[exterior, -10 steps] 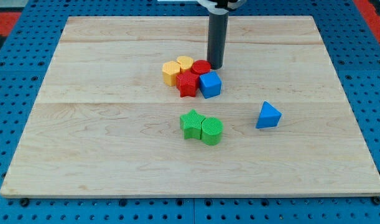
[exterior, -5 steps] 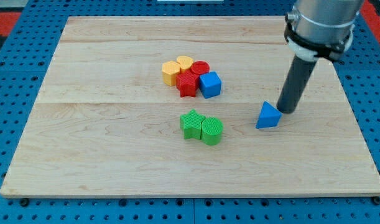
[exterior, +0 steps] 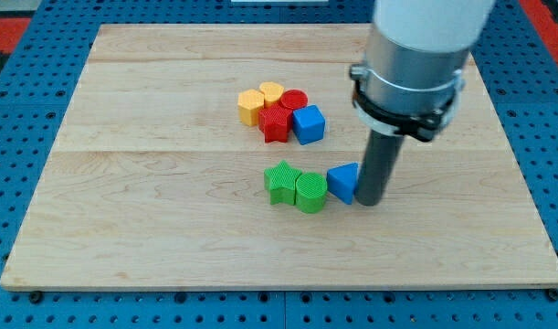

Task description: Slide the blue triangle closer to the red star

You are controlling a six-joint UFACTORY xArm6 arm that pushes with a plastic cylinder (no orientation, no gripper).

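The blue triangle [exterior: 343, 182] lies near the board's middle, touching or almost touching the right side of the green cylinder [exterior: 310, 192]. My tip [exterior: 368, 202] stands against the triangle's right side. The red star [exterior: 275, 122] sits above and to the left, in a tight cluster with a blue cube [exterior: 308, 123], a red cylinder [exterior: 294, 100] and two yellow blocks [exterior: 252, 105].
A green star [exterior: 281, 181] sits pressed against the green cylinder's left side. The wooden board [exterior: 169, 228] lies on a blue pegboard surface. The arm's wide grey body hangs over the board's upper right.
My tip went from the cluster to the blue triangle's right side, then pushed it left. The triangle now rests by the green cylinder. Other blocks have not moved.
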